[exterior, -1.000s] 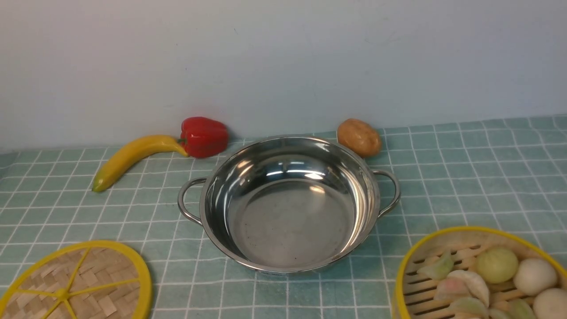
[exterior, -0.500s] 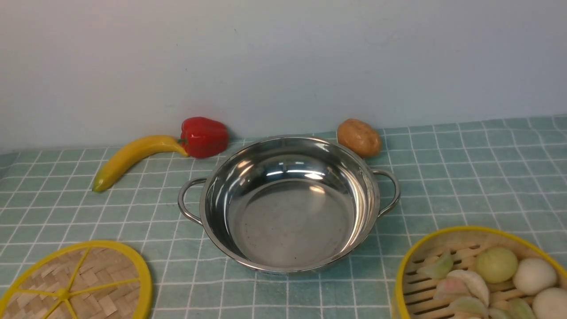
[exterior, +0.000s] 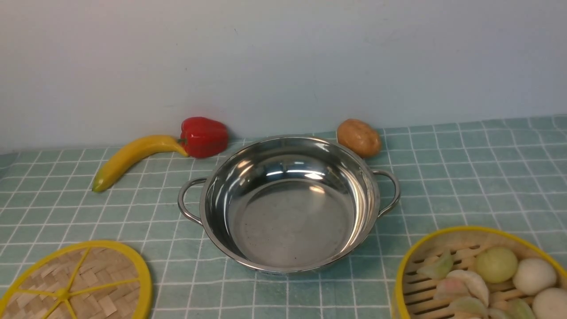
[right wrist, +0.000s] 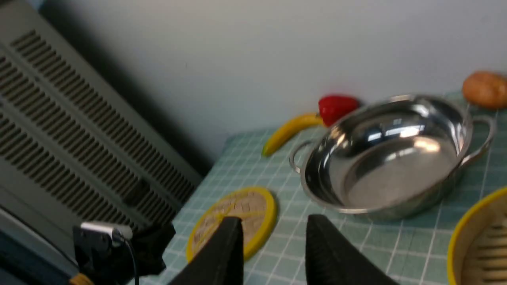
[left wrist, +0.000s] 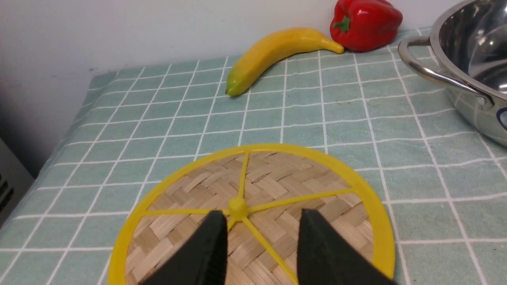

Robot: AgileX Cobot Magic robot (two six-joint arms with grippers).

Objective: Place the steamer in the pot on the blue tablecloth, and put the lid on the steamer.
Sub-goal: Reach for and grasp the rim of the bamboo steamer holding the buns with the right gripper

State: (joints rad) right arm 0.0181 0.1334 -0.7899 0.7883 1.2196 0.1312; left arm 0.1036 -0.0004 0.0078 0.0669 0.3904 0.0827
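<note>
Steel catches my eye first: the pot (exterior: pixel 221 199) sits mid-worktop on the blue tablecloth (exterior: pixel 465 177), its loop handles out to left and right and its floor bare and shiny. The steamer (exterior: pixel 469 229) stands at the near right edge, well apart from the pot, with a strip of bare cloth between them. Pale buns and dumplings (exterior: pixel 496 264) lie on its slats. The lid (exterior: pixel 88 279) lies flat on the cloth at the near left, also apart from the pot.

My left claw (left wrist: pixel 262 215) hangs over the lid with its two black fingers spread. The yellow hub shows in the gap between them, and they grip nothing. My right claw (right wrist: pixel 274 218) is likewise parted and empty, above the cloth on the near side of the pot, with the steamer's rim at the edge of its camera's picture.

Along the wall (exterior: pixel 283 66) behind the pot lie three other things. A potato (exterior: pixel 359 137) sits just beside the far right of the pot's rim. A red pepper (exterior: pixel 203 136) sits near the far left. A banana (exterior: pixel 133 157) has its tip against the pepper and runs leftward from it. My right wrist picture is blurred; it shows a grey vented panel (right wrist: pixel 79 118) off the worktop's left, and a dark shape below it that I cannot make out.
</note>
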